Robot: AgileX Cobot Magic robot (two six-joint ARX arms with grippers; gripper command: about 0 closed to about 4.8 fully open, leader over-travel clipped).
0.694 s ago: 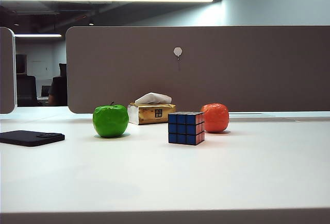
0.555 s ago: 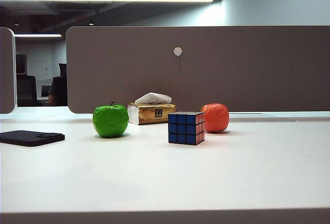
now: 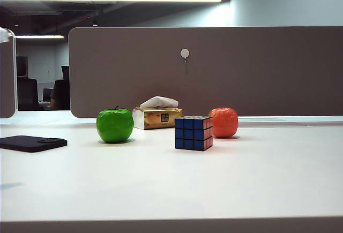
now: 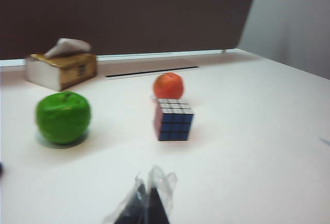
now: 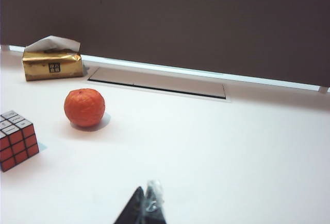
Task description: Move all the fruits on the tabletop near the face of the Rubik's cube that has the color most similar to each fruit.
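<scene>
On the white tabletop (image 3: 225,185) a green apple (image 3: 114,125) stands left of the Rubik's cube (image 3: 193,133). An orange (image 3: 224,122) sits just behind the cube's right, by its red-orange face (image 3: 208,132); the blue face looks forward. Only the tip of my left gripper shows in the exterior view, at the upper left edge. In the left wrist view my left gripper (image 4: 149,203) hangs above bare table, fingertips together and empty, short of the apple (image 4: 63,117), cube (image 4: 174,119) and orange (image 4: 168,85). My right gripper (image 5: 147,208) is likewise shut and empty, well back from the orange (image 5: 84,107) and cube (image 5: 17,140).
A yellowish tissue box (image 3: 157,117) stands behind, between apple and cube. A flat black object (image 3: 32,143) lies at the far left. A brown partition (image 3: 214,72) walls the back edge, with a cable slot (image 5: 157,82) in the table in front of it.
The fruits and cube have not moved. A faint shadow has appeared on the table at the left edge, and the tip of my left gripper at the top left.
</scene>
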